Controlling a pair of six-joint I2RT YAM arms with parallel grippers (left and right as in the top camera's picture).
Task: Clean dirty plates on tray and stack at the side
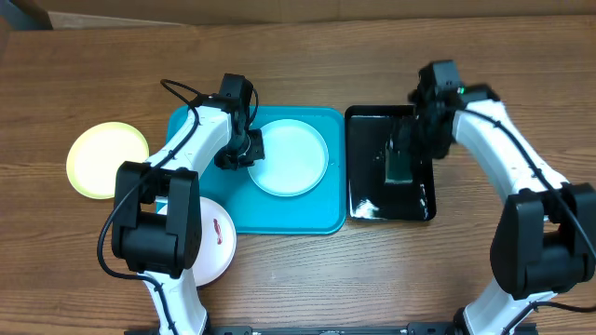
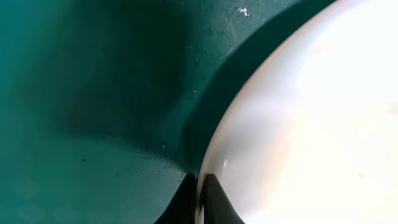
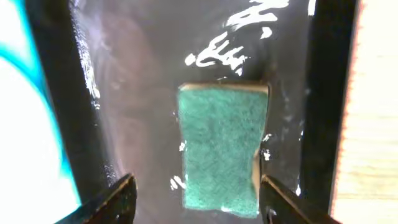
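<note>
The left end effector [image 1: 244, 147] is clamped on the near rim of the white plate [image 1: 293, 158]. Its fingertips [image 2: 186, 200] are pinched together over the edge, and the rest of the plate lies flat ahead of it on the tray [image 1: 307, 219]. The right end effector [image 3: 202, 202] hangs over the black tray [image 1: 368, 149] with its jaws apart. The sponge [image 3: 221, 146] lies directly below and between them, touching neither.

From above no smear shows on this plate, so it cannot be told whether the sponge is about to be taken or has been put down.

If it is to be taken, the right end effector should drop straight down, because the sponge is already centred in the gap. It should close across the narrow sides and lift clear of the wet black tray before crossing to the plate. The left grip is thin, on the rim only, so wiping strokes should press down into the tray, not sideways away from that pinch.

If the plate is done, the left end effector should lift the rim gently and carry the plate outward to the yellow plate [image 1: 107, 160], which sits well off to its far side on the tabletop [image 1: 307, 279]. The other white plate [image 1: 216, 244], behind the left end effector under its arm, shows a red smear.
</note>
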